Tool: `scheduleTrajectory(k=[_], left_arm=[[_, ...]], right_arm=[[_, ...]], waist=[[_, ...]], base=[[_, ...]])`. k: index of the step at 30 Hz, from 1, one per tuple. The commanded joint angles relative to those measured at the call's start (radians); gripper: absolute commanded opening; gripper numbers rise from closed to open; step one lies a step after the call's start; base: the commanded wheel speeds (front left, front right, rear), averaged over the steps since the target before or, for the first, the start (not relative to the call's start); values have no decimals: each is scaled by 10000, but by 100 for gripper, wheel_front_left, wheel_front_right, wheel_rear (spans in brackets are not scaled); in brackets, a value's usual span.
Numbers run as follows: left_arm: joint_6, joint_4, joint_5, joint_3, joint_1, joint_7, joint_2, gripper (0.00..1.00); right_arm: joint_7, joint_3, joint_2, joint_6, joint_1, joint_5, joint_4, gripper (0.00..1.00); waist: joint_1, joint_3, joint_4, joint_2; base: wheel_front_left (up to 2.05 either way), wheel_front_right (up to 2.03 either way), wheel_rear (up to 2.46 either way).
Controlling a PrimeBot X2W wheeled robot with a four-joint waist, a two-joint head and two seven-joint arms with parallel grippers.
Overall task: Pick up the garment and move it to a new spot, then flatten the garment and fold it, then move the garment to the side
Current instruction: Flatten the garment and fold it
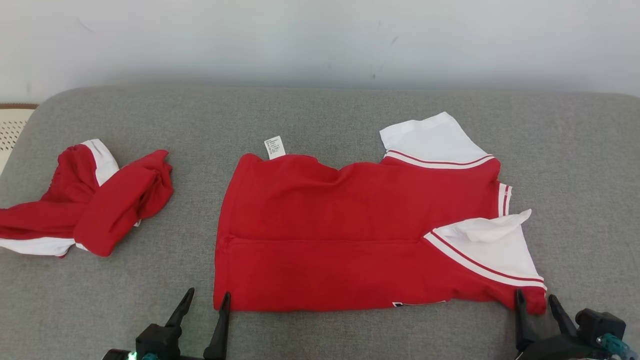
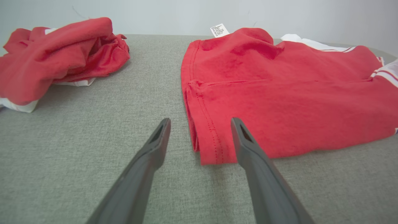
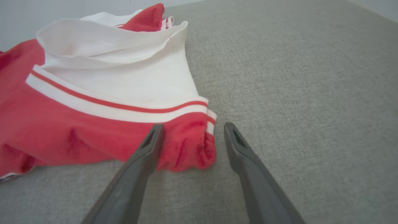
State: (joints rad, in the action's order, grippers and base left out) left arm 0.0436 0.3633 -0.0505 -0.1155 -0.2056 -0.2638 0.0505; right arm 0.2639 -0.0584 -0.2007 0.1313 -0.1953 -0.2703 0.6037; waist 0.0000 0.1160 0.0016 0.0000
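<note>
Well, from my seat the garment [image 1: 350,235] lies spread across the middle of the grey cushion [image 1: 320,115]; it is a red shirt turned sideways, hem edge toward nine o'clock and white sleeves toward three o'clock. A small white label [image 1: 274,147] sticks out past its far edge at about eleven o'clock; a straight ridge in the cloth runs across the near half from nine toward three o'clock. The far sleeve [image 1: 430,140] lies flat at one o'clock, edged with a thin red stripe; the near sleeve [image 1: 490,245] sits at four o'clock with its white cuff curled up and over.

My left gripper [image 1: 208,294] is at seven o'clock in the head view, fingers spread apart and gripping nothing; through the left wrist camera the stitched hem corner of the garment lies in the gap between them, and I cannot tell whether either finger touches the cloth. My right gripper [image 1: 536,296] is at five o'clock, its fingers likewise parted; through the right wrist camera the bunched red corner below the near sleeve sits between them, one finger crossing in front of the cloth, and contact is unclear to me.

A second garment [image 1: 90,205], also red with white parts, lies crumpled at nine o'clock, well apart from the spread one; a pale wall [image 1: 320,40] stands behind the cushion at twelve o'clock.
</note>
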Motion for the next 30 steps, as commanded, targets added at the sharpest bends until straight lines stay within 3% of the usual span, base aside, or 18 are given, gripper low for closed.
scheduleTrajectory(k=[1,6,7,9,10,30], left_arm=[[-6,18,19,-15,-23,-11,6,100],[133,-11,-102,-139,-85,-11,2,100],[173,29,-207,-150,-99,-11,8,100],[278,101,-333,-167,-157,-11,7,100],[339,101,-383,-187,-200,-11,4,100],[644,1258,-1676,49,-880,-11,9,100]], right_arm=[[4,45,59,-11,-6,104,72,100],[3,226,164,-11,-96,71,235,100],[3,200,144,-11,-125,131,130,78],[4,174,157,-11,-132,162,36,18],[4,186,162,-11,-153,184,-51,0],[4,-405,-54,-11,-387,-150,-752,0]], waist=[[0,7,5,0],[0,67,29,0],[0,88,28,0],[0,128,19,0],[0,144,13,0],[0,571,-572,0]], base=[[0,0,0],[0,0,0],[0,0,0],[0,0,0],[0,0,0],[0,0,0]])
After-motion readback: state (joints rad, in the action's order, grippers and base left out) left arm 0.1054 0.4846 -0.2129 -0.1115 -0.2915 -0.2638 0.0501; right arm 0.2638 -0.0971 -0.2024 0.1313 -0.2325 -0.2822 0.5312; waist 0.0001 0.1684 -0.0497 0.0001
